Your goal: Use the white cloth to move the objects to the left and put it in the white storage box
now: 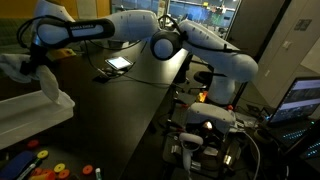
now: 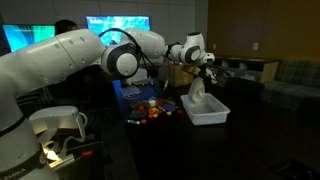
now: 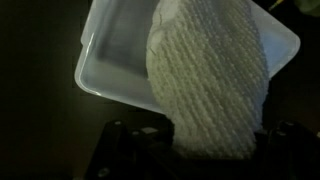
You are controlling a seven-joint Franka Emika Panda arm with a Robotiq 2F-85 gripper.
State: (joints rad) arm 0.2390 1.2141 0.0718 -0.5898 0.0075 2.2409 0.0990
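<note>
Over the white storage box (image 3: 100, 55), white cloth (image 3: 210, 85) dangles from the jaws.

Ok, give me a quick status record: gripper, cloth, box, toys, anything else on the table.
gripper: shut on the white cloth, held above the box
white cloth: hanging from the gripper, lower end over the white storage box; contact with the box floor cannot be told
white storage box: on the dark table, the visible part of its inside is bare
objects: coloured cluster on the table beside the box, outside it
tablet: screen lit, lying on the table away from the box
</note>
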